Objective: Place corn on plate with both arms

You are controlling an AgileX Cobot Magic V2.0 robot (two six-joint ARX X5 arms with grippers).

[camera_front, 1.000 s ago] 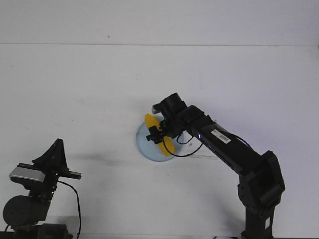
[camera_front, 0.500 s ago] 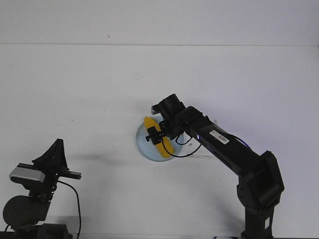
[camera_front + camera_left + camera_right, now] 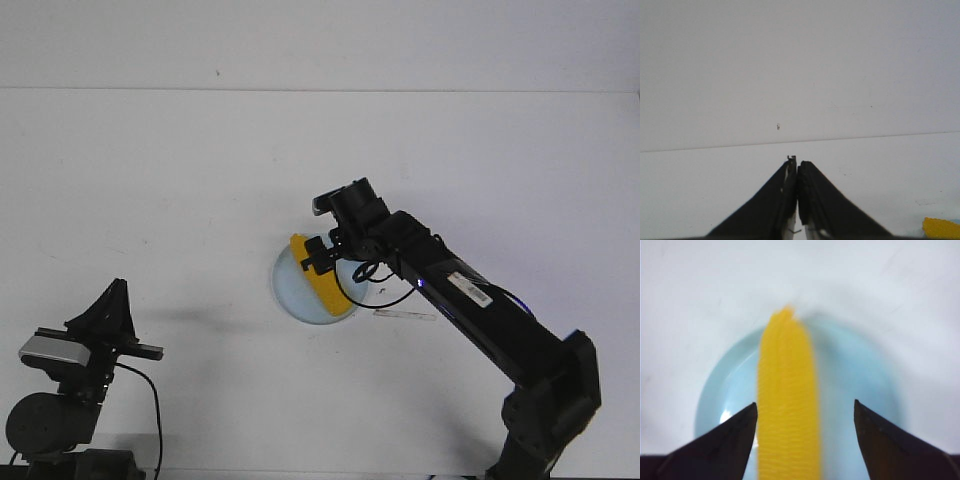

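Note:
The yellow corn (image 3: 325,290) lies across the pale blue plate (image 3: 289,290) in the middle of the table. My right gripper (image 3: 321,258) hovers just above it, open. In the right wrist view the corn (image 3: 788,405) lies lengthwise on the plate (image 3: 855,385) between the spread fingers of the right gripper (image 3: 805,412), nearer one finger and touching neither. My left gripper (image 3: 112,300) rests at the front left, far from the plate, shut and empty; it also shows in the left wrist view (image 3: 797,167). A yellow patch (image 3: 941,227) shows at that view's edge.
The white table (image 3: 150,180) runs back to a pale wall. A thin pale strip (image 3: 405,314) lies on the table just right of the plate, under the right arm (image 3: 470,300). The left arm's base (image 3: 50,420) sits at the front left corner.
My right gripper has opened and let go of the corn, then drawn back up and to the right. The corn now lies on the plate. The left arm has not moved.

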